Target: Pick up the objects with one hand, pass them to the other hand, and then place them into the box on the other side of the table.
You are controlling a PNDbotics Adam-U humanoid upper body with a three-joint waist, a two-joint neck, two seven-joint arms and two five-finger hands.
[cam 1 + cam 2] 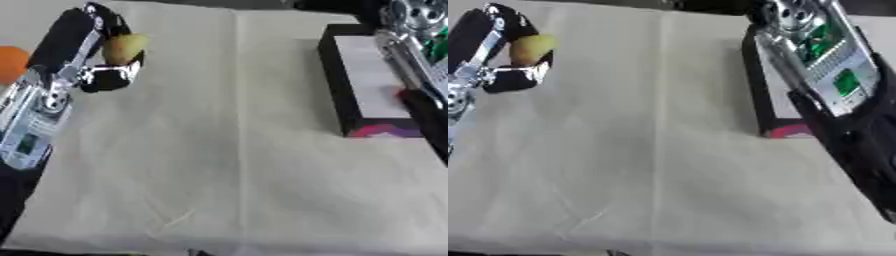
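At the upper left, my left hand (98, 75) has its fingers and thumb curled round a yellowish rounded object (123, 46), held above the cloth. A black box (337, 85) with a pale inside and a pink front corner stands at the right side of the table. My right arm comes in from the lower right over the box. Its dark hand (859, 150) is by the box's far end at the top edge, and its shape is hard to make out.
An orange round object (12, 62) lies at the far left edge, behind my left arm. A beige cloth (227, 165) with a lengthwise crease covers the table between the hand and the box.
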